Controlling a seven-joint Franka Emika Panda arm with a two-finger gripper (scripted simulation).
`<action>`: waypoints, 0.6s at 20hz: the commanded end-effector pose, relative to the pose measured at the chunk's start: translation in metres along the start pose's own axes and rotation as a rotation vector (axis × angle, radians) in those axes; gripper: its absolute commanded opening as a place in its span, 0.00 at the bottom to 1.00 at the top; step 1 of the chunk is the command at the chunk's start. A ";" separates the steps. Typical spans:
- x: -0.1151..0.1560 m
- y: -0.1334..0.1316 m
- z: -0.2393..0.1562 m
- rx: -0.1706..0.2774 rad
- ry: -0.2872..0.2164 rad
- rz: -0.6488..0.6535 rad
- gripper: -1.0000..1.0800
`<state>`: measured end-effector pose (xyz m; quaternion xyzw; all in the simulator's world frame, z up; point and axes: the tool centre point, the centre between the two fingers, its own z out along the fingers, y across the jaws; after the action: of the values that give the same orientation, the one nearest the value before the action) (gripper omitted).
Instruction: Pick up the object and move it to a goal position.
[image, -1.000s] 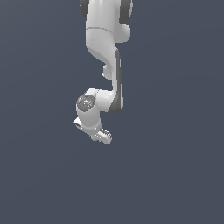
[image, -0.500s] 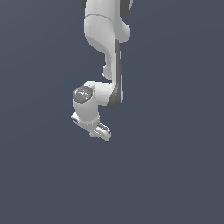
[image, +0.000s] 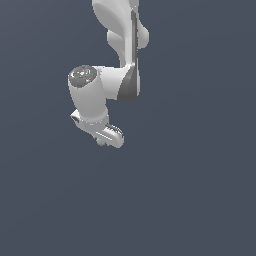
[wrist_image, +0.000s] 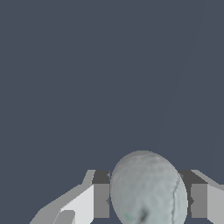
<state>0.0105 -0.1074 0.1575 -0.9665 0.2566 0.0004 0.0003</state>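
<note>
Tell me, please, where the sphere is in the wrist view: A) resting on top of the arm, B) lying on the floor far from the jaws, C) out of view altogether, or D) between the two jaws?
D: the sphere sits in the gripper, with a jaw on either side of it and plain dark ground beyond.

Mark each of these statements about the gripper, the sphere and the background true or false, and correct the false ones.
1. The sphere sits between the gripper fingers in the wrist view. True.
2. The sphere is bright red. False: it is pale grey with a faint teal tint.
3. The background behind the arm is plain dark blue-grey. True.
4. The gripper is wide open with nothing between its fingers. False: the fingers flank the sphere closely.
5. Two arms are visible in the exterior view. False: only one.
</note>
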 end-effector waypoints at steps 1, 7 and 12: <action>0.000 0.003 -0.031 0.000 0.001 0.000 0.00; 0.001 0.011 -0.104 0.000 0.001 0.001 0.00; 0.002 0.016 -0.161 -0.001 0.001 0.001 0.00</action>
<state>0.0054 -0.1211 0.3015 -0.9664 0.2569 -0.0004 0.0000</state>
